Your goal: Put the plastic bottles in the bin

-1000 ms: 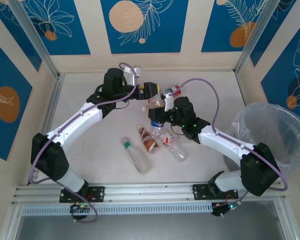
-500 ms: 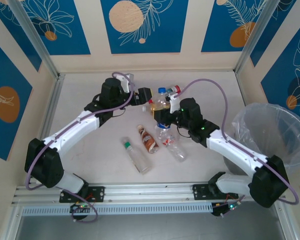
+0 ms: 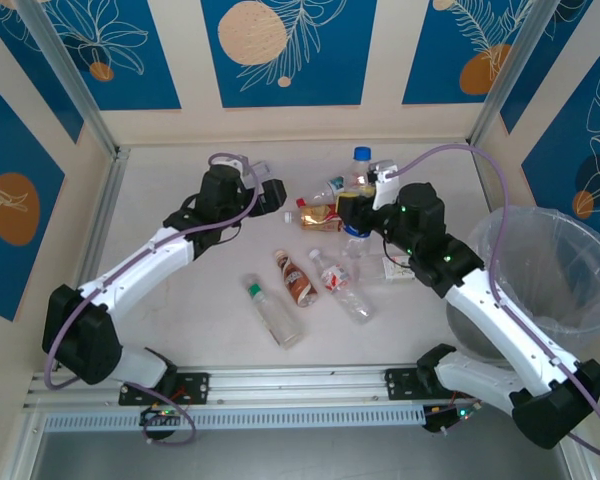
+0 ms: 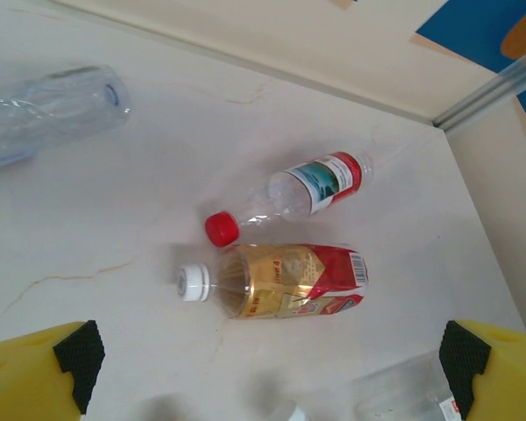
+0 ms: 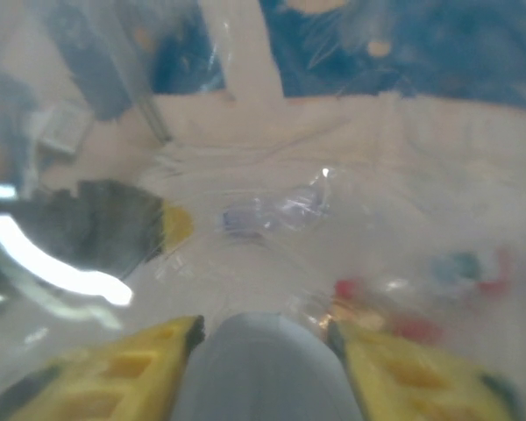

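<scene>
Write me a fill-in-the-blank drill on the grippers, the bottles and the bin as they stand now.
1. The right gripper is shut on a clear bottle whose cap is ____.
2. The left gripper holds nothing; its fingers stand ____.
3. In the left wrist view, the gold-labelled bottle lies on its side and has a ____ cap.
4. The bin stands beside the ____ arm.

Missing words: blue; open; white; right.
</scene>
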### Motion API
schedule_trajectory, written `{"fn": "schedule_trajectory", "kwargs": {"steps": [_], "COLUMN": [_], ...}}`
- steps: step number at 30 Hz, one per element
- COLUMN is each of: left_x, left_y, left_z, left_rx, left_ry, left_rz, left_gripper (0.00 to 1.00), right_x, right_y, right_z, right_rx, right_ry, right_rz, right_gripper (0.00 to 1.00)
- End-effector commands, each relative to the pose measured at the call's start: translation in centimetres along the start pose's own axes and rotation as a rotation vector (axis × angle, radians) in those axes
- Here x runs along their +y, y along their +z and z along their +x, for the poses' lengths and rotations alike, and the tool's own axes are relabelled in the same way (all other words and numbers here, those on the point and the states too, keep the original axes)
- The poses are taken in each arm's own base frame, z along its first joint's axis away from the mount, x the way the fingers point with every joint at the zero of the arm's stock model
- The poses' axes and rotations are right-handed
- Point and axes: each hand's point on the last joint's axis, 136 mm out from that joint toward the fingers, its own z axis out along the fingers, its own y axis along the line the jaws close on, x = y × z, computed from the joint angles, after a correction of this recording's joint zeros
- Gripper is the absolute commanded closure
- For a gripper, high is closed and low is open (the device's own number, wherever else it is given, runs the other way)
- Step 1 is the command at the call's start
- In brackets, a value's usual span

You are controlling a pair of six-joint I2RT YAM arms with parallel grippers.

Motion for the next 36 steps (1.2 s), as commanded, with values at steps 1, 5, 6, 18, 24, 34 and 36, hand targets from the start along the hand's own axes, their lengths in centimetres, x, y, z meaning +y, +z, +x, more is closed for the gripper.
{"fn": "schedule_trajectory", "kwargs": {"steps": [1,5,6,18,24,34,36], "left_x": [0.2,-0.4,-0.5,-1.0,-1.3,-1.4,-1.4], "left_y": [-0.8,-0.4,-0.2,2.0,3.1,3.7,3.8], "left_z": [-0.8,-0.5,-0.4,0.4,0.6,0.7,0.8], "left_rx": [-0.046,-0.028,-0.026,0.037,0.047,0.060,0.063], "left_ry": [0.002,0.037,0.039,0.029,0.031,0.057,0.056], "left_rz": [0.008,0.044,0.048,0.066,0.088,0.088,0.086], "left_gripper": [0.01,0.01,0.01,0.01,0.01,0.01,0.01], "right_x": [-1.5,-3.0,-3.3,-8.0,-11.4,-15.1,-16.6], "right_y": [-2.7,-5.3,-5.8,-16.4,-24.3,-29.2,-28.9], "right_z": [-3.3,-5.8,-6.2,-11.1,-12.7,-11.0,-9.3], "right_rx": [-0.071,-0.127,-0.132,-0.296,-0.433,-0.388,-0.332], "right_ry": [-0.062,-0.069,-0.064,-0.140,-0.223,-0.276,-0.267], "right_rz": [0.103,0.171,0.177,0.528,0.895,1.264,1.329], "right_gripper": [0.69,0.69,0.69,0.69,0.69,0.68,0.68]}}
